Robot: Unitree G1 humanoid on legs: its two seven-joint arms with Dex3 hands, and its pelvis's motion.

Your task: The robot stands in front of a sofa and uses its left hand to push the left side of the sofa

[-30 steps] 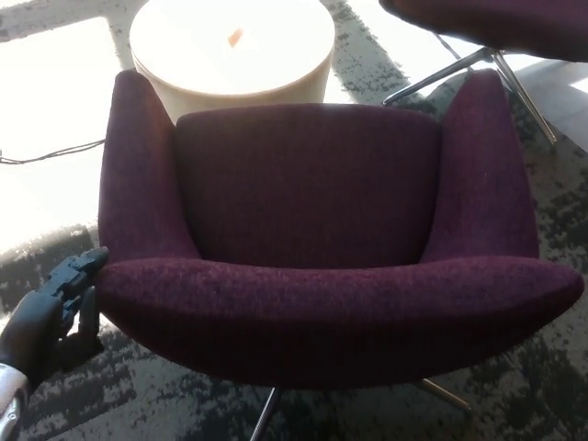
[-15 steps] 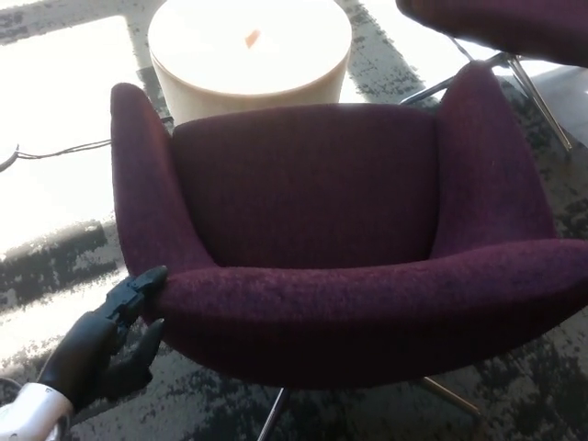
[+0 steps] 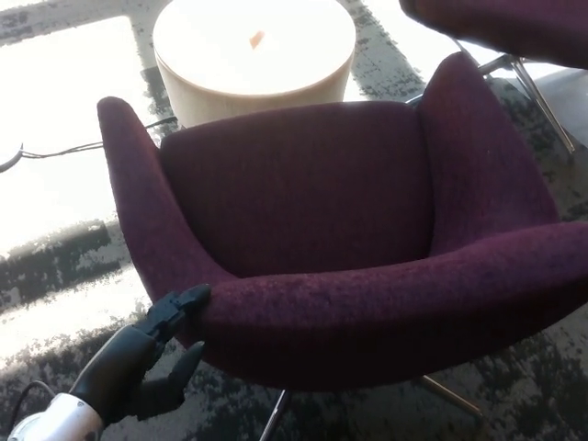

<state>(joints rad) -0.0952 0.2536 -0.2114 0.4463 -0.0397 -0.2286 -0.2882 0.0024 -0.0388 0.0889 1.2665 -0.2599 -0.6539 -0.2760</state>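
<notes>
A dark purple sofa chair (image 3: 312, 220) fills the middle of the head view, seen from behind and above its backrest. My left hand (image 3: 147, 354) reaches in from the lower left. Its black fingers (image 3: 179, 308) are spread apart and press against the left end of the backrest, where it meets the left armrest (image 3: 138, 202). The hand holds nothing. My right hand does not show.
A round cream side table (image 3: 253, 50) stands just beyond the seat. A second purple chair (image 3: 505, 23) with metal legs sits at the top right. A black cable (image 3: 64, 149) runs across the bright floor on the left. Patterned grey carpet lies underneath.
The sofa has turned, its left side swinging towards me and rightwards. My left hand has followed to the right, staying against the backrest's left end.
</notes>
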